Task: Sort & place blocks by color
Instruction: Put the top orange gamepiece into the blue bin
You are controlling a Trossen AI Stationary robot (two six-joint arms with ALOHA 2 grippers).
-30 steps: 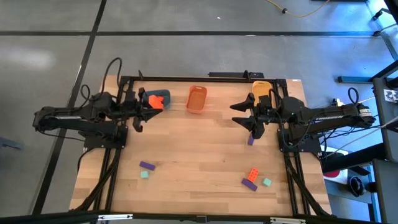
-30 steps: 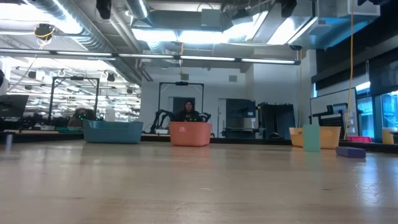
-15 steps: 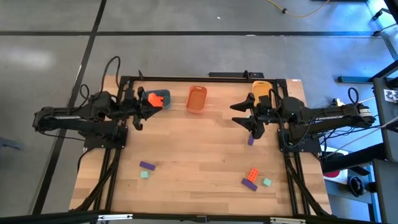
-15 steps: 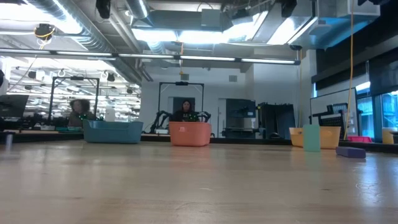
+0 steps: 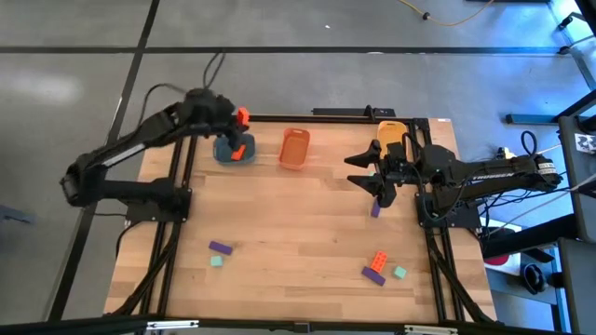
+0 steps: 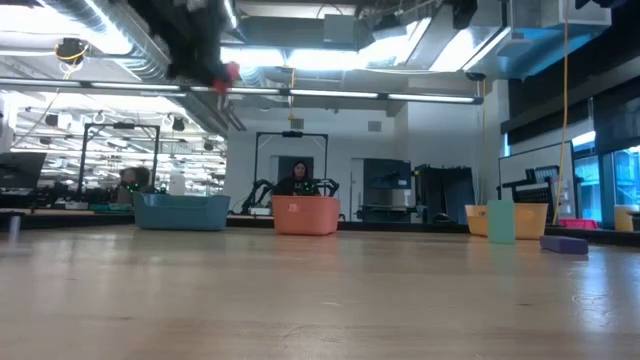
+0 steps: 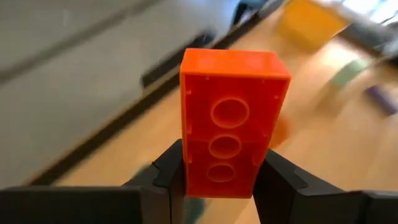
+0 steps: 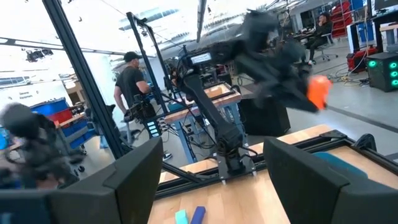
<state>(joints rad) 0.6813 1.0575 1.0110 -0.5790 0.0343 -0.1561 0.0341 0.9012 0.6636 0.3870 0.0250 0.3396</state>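
The left gripper (image 5: 238,118) is hanging in the upper left of the high view, over the far edge of the worktop (image 5: 298,233). It is clamped on an orange-red brick (image 7: 231,121), and the left wrist view shows the two dark fingers (image 7: 280,180) squeezing the brick's lower end while the brick is standing up tall. In the low view the brick is showing as a small red spot near the top left, high above the worktop. Just below the gripper in the high view, the blue-grey tray (image 5: 233,150) is sitting with a bit of orange at its edge. The orange tray (image 5: 294,148) is sitting right of it, and the yellow tray (image 5: 391,133) is sitting farther right.

The right gripper (image 5: 376,186) is waiting in the right middle of the high view, near the yellow tray, with its fingers apart and nothing between them. A purple brick (image 5: 375,210) is lying just below it.

More blocks are lying in the lower part of the high view. At lower left, a purple brick (image 5: 220,248) is lying just beside a mint-green cube (image 5: 216,261). At lower right, an orange-red brick (image 5: 379,261), a purple brick (image 5: 372,275) and a mint-green cube (image 5: 399,273) are lying close together.

A person (image 8: 132,87) is standing in the room behind, in the right wrist view.
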